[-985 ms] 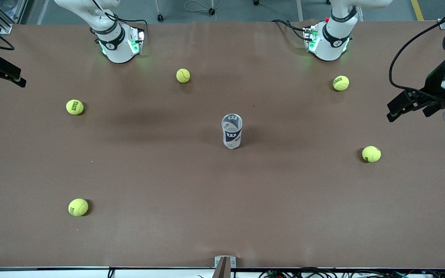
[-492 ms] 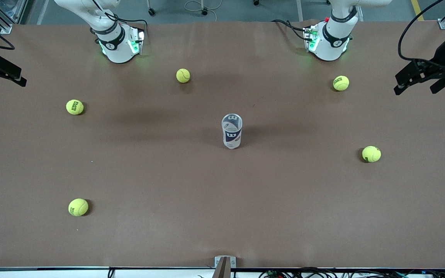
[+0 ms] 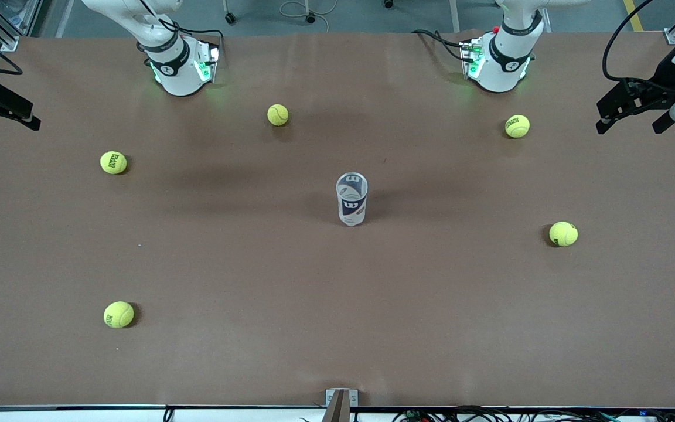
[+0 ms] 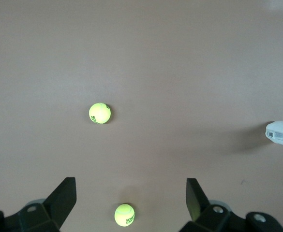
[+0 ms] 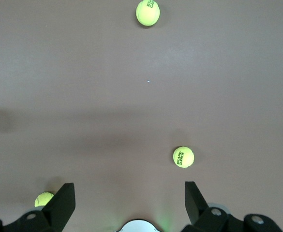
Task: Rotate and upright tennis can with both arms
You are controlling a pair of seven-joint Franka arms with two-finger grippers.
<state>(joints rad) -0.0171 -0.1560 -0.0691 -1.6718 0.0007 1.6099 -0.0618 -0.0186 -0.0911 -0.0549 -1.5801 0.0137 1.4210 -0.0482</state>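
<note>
Tennis can [image 3: 351,198] is standing upright mid-table, open end up, nothing touching it. Going across the front view: right gripper [image 3: 3,108] is up over the right arm's end of the table, fingers spread with nothing in them. Five tennis balls [image 3: 113,162] are scattered round the can. Left gripper [image 3: 630,108] is over the left arm's end, also spread and holding nothing.

left pincer [image 3: 631,114] drawn back toward table's edge
</note>
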